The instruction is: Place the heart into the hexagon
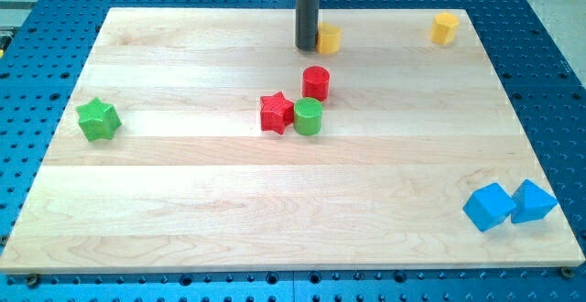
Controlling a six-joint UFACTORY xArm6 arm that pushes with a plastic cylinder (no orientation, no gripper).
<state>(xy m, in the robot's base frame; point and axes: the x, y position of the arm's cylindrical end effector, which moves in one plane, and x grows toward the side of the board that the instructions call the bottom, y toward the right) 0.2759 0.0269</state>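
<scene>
My tip [307, 47] rests on the counter [183, 183] near the view's top, touching or just beside the left side of a yellow block [330, 38]. That block is partly hidden by the rod, so its shape is hard to read; I take it for the heart. A second yellow block [445, 27] sits well to the right along the same top edge and looks six-sided, so I judge it the hexagon. There is no hand on this arm, only the rod, so nothing is grasped; the block can only be shoved. Standing on the heart's left makes sense: a push toward the view's right would slide it along the top edge to the hexagon.

Below the tip, a red cylinder [316, 82], red star [276, 113] and green cylinder [308, 117] cluster mid-counter, clear of that path. A green star [98, 120] lies far left; two blue blocks [509, 205] touch at bottom right.
</scene>
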